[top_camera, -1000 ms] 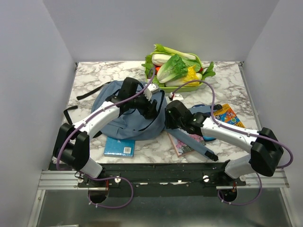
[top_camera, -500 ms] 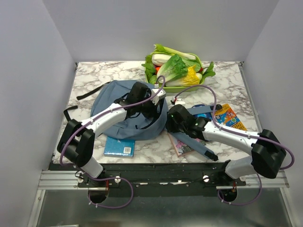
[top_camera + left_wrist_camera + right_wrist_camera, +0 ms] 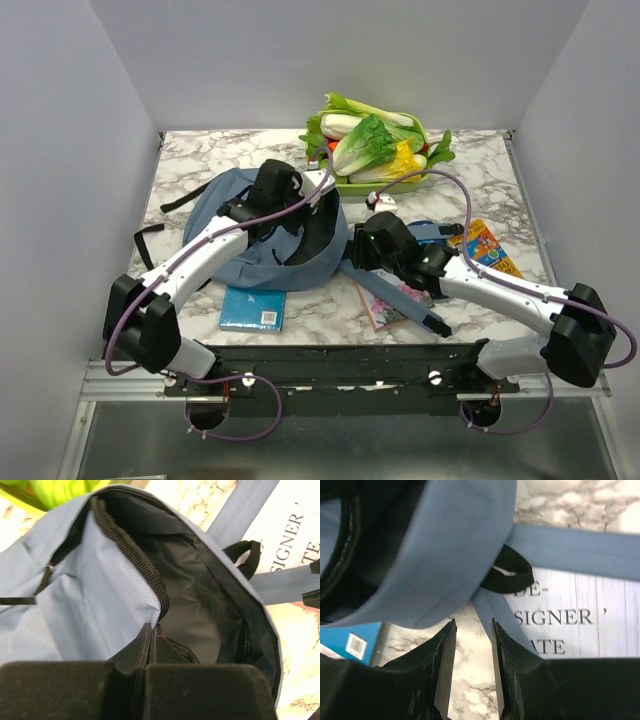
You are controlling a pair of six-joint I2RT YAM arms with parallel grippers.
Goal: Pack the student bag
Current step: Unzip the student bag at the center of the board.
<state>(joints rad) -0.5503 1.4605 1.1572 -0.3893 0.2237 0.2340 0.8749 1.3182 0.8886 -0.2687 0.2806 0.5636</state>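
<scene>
Student bag (image 3: 250, 265) lay on the marble desk (image 3: 190, 165), left of centre and about midway between the far and near edges, with its mouth turned toward the right edge. Zipper was undone and the dark lining (image 3: 200, 595) was visible inside the opening. One black-ended strap (image 3: 180, 197) trailed toward the left edge. Long blue strap (image 3: 400, 300) ran out toward the near edge, right of centre.

Left claw (image 3: 151, 628) was clenched, its fingers pressed together on the zippered rim (image 3: 132, 555) of the bag's mouth, holding the upper lip of fabric apart from the lower. From overhead, the left arm stretched from the near-left corner across the top of the bag.

Right claw (image 3: 473, 623) sat just beside the bag's lower lip, on the side facing the right edge. Its fingers (image 3: 445, 655) were parted by a narrow slit. Nothing was seen pinched there, and marble showed through the gap. A black webbing loop (image 3: 507, 575) lay just beyond the fingertips, over a pale book (image 3: 570, 625) with printed lettering.

Also noted:
- Blue book (image 3: 252, 308) lay flat close to the near edge, touching the bag's near side.
- Bright multicoloured book (image 3: 487, 247) lay toward the right edge.
- Green tray (image 3: 408, 186) heaped with leafy vegetables (image 3: 365, 145) stood at the far edge, about centre, just beyond the bag.
</scene>
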